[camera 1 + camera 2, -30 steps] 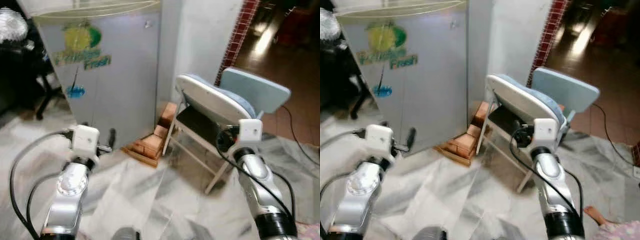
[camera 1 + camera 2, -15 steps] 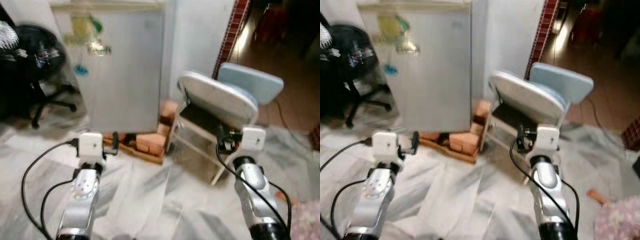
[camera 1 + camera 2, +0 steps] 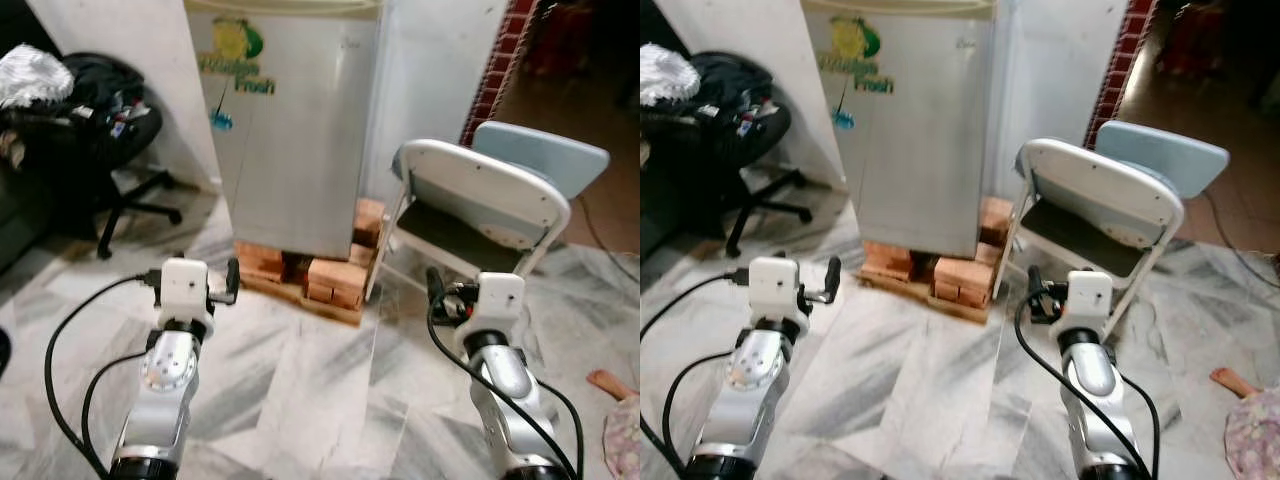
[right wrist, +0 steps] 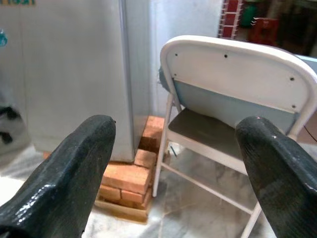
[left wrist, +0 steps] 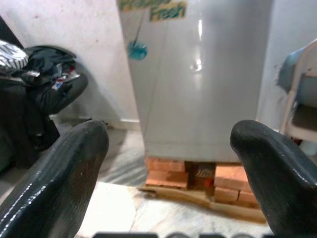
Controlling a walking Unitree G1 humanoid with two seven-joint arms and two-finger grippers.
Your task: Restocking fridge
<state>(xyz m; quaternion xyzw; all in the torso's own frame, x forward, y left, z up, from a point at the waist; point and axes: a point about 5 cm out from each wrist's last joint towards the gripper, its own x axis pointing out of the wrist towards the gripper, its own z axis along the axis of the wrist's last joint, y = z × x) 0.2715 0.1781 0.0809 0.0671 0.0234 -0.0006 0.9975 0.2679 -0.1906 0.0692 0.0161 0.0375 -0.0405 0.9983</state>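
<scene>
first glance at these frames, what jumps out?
The silver fridge straight ahead, door shut, with a green and yellow sticker near its top, propped on bricks over the marble floor. Just to its right stands a folding chair with its back toward the robot; a black office chair piled with clothes sits to the left. The left gripper and right gripper are both raised, open and empty.

Silver fridge (image 3: 300, 130) with yellow-green logo, orange bricks (image 3: 335, 278), white-and-blue chair (image 3: 480, 205), grey-veined marble floor (image 3: 310, 400)
</scene>
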